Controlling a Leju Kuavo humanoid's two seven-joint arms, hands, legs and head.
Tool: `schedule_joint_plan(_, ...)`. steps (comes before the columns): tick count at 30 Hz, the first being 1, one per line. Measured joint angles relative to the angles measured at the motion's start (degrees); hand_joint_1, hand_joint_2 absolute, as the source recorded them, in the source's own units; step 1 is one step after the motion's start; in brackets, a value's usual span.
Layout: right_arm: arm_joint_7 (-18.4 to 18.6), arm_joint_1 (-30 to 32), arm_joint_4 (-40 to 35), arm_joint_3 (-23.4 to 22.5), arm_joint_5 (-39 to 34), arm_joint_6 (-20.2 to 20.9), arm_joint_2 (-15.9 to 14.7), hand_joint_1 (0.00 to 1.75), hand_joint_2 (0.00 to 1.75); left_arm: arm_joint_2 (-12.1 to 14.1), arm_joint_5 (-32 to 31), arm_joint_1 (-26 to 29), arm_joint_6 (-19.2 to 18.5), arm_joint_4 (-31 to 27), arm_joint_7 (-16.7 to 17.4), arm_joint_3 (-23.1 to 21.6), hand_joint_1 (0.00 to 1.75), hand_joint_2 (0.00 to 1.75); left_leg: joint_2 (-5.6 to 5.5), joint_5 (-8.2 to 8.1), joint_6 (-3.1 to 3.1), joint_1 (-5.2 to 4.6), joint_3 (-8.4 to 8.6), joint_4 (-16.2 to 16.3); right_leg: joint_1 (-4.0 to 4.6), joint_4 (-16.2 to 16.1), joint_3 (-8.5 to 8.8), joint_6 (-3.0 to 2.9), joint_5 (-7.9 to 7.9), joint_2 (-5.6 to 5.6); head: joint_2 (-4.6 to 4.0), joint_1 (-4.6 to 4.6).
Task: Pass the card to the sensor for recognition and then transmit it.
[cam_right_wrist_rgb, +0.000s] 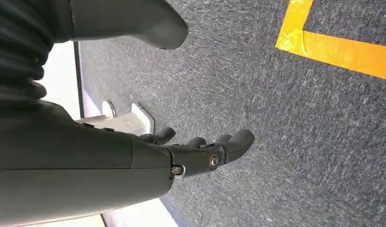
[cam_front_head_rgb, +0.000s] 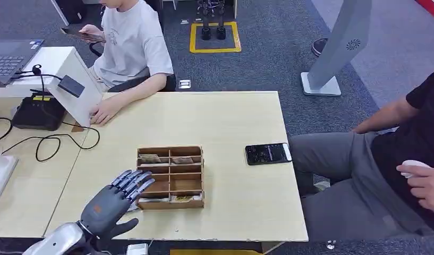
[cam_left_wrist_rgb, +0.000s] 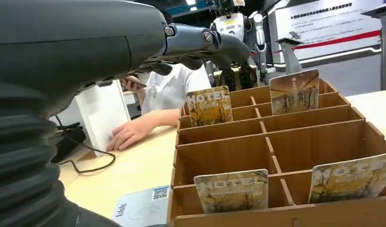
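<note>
The left hand (cam_front_head_rgb: 116,199) is nearest, raised over the near left part of the table (cam_front_head_rgb: 241,122) with its fingers (cam_front_head_rgb: 134,181) straight, spread and holding nothing, their tips reaching the left wall of the wooden card box (cam_front_head_rgb: 171,177). The cards stand on edge in that box: two in its far row, and two in the near row, of which the near-left hotel card (cam_left_wrist_rgb: 232,190) sits closest to the hand. The step in hand looks like the reach for a card. To do it well, the hand should come over the near-left slot, bring thumb and fingers to either face of the card's exposed top edge, and lift straight up so the divider does not catch. The right hand (cam_right_wrist_rgb: 200,153) hangs over grey carpet, fingers loosely curled and empty. The white sensor stand (cam_front_head_rgb: 76,85) waits at the left of the table.
</note>
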Motion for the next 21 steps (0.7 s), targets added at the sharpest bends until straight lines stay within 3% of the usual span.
schedule_joint_plan(11,-0.02,-0.05,0.00,0.00,0.35,-0.13,0.00,0.00,1.75,-4.52,-1.95,-3.06,2.53,5.20,3.58,-2.25,0.00,1.75,0.00,0.00,0.00,-0.01,0.00,0.00,0.00,0.00,0.00,0.00,0.00,0.00,0.00,0.00)
schedule_joint_plan(21,-0.35,-0.03,0.00,0.00,0.28,-0.13,0.00,0.00,1.75,-5.46,-1.73,-2.81,2.91,7.45,3.76,-2.32,0.00,1.75,-0.01,0.00,0.00,0.00,-0.01,0.00,0.00,0.00,0.00,-0.01,0.00,0.00,0.00,0.00)
